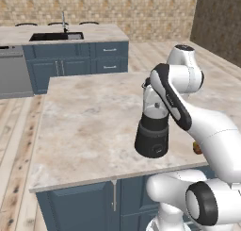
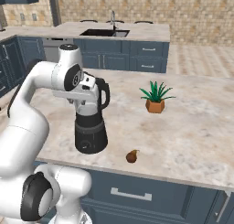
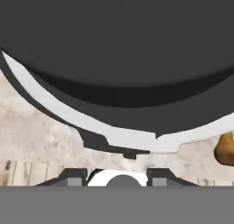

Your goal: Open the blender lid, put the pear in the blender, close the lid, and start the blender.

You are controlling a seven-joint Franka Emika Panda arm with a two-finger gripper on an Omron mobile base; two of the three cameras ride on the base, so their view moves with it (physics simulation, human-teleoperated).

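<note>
Here the blender [image 2: 91, 127] stood near the table's [image 2: 192, 131] front edge, the blender lid [image 3: 119, 40] on the jar. The tool [image 3: 118, 176] hung at the jar's near side, jaws open, gripping nothing, beside the lid. The pear [image 2: 132, 156] lay at the blender's four o'clock.
</note>
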